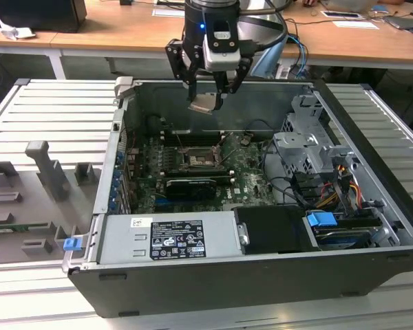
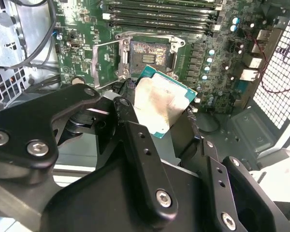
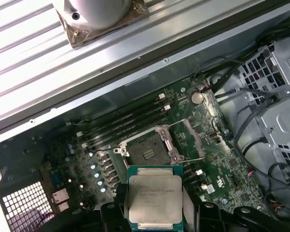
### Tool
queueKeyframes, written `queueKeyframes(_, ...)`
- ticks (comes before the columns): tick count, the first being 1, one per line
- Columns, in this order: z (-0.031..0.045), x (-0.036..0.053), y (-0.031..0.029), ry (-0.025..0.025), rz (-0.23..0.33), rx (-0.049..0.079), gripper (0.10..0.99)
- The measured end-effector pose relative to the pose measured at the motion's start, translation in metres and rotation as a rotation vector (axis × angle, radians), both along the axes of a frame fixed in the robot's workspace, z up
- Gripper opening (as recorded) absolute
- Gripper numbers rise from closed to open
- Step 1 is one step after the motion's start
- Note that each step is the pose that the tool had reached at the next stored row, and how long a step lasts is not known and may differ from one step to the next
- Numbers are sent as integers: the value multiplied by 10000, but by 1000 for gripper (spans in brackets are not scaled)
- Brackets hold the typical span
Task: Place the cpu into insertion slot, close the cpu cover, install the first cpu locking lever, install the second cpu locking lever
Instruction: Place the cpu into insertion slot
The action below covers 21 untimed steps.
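**Chip held above the case, socket open below it**

The cpu (image 3: 154,198) is clamped in the tool (image 3: 154,218), whose two fingers press on opposite edges, with the metal top facing the camera in both wrist views. In the exterior view the cpu (image 1: 205,103) hangs slightly tilted, in the air near the far wall of the computer case (image 1: 261,275) and well apart from the board.

The insertion slot (image 3: 146,152) lies down inside the case, below the tool and ahead of the chip as the wrist cameras look. In the exterior view the insertion slot (image 1: 195,159) sits almost straight under the tool (image 1: 208,93). The socket is bare and nothing rests in it.

The chip is close to square, so it has no long axis to speak of. In the first wrist view its edges look turned a little against the socket's rim. I judge this may be only the camera's slant.

The cpu cover (image 2: 106,60) stands flipped open beside the socket, so the recess is free.

The chip's top carries several lines of fine print. A white label (image 1: 175,237) with text and marks sits on the grey power box at the case front. The case rests on a slatted metal worktop (image 1: 48,110).
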<state>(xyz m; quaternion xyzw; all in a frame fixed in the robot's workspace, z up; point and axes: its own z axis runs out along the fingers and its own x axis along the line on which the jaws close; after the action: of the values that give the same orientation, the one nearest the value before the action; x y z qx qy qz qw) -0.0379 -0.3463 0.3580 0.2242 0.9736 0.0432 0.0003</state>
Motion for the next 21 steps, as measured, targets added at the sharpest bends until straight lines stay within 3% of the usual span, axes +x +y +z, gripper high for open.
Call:
queueKeyframes(8, -6, 0, 0, 0, -500, 0, 533)
queueKeyframes(21, -32, 0, 0, -3, -2183, -25, 533)
